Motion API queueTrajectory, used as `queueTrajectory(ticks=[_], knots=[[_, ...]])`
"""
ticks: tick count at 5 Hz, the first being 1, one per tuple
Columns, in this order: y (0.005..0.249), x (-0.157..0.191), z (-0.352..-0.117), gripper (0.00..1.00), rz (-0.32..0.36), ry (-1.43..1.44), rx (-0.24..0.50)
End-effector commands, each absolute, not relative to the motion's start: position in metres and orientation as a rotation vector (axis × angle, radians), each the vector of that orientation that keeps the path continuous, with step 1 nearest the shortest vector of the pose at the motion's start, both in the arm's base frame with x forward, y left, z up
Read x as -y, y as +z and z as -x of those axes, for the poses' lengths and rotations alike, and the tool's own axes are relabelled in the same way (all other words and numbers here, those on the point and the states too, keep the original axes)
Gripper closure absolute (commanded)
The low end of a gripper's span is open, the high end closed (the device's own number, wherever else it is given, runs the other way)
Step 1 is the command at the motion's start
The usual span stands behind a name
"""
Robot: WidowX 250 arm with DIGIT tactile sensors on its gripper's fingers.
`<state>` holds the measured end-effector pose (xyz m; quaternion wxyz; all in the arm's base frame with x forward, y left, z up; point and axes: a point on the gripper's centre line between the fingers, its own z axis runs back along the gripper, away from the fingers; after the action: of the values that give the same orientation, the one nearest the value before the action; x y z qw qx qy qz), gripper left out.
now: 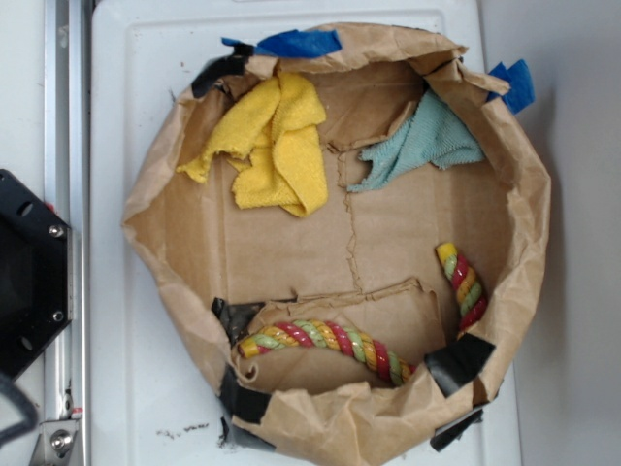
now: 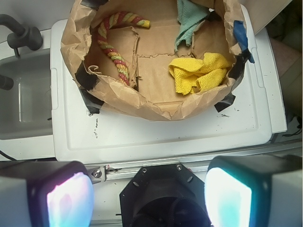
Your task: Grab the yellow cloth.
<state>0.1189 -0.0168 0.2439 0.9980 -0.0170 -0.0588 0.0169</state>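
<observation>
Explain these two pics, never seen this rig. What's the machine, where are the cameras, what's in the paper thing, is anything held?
It is a small robot arm with a two-fingered gripper. The exterior view looks straight down on the scene; the wrist view comes from a camera on the arm, with the two glowing pads at the bottom being the gripper's fingers, spread apart and holding nothing. On a white surface sits a brown paper bag rolled down into a shallow basin. Inside lie the yellow cloth, which is the target, a teal cloth and a red-yellow-green rope. The gripper is well back from the bag, outside it.
</observation>
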Motion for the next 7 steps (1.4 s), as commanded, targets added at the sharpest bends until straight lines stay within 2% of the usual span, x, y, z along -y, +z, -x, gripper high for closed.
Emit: queueTrajectory(ticks=[1,3,4,5,6,7], knots=[[0.244,0.017,-0.119,0.00,0.034,0.034,0.118],[0.225,-0.006,-0.203,0.00,0.035,-0.117,0.055],[0.209,-0.012,-0.226,0.00,0.033,-0.314,0.079],[0.173,-0.013,-0.230,0.00,0.013,-0.458,0.096],[0.144,-0.027,-0.240,0.00,0.038,-0.455,0.126],[0.110,-0.034,-0.249,0.00,0.033,-0.455,0.110]])
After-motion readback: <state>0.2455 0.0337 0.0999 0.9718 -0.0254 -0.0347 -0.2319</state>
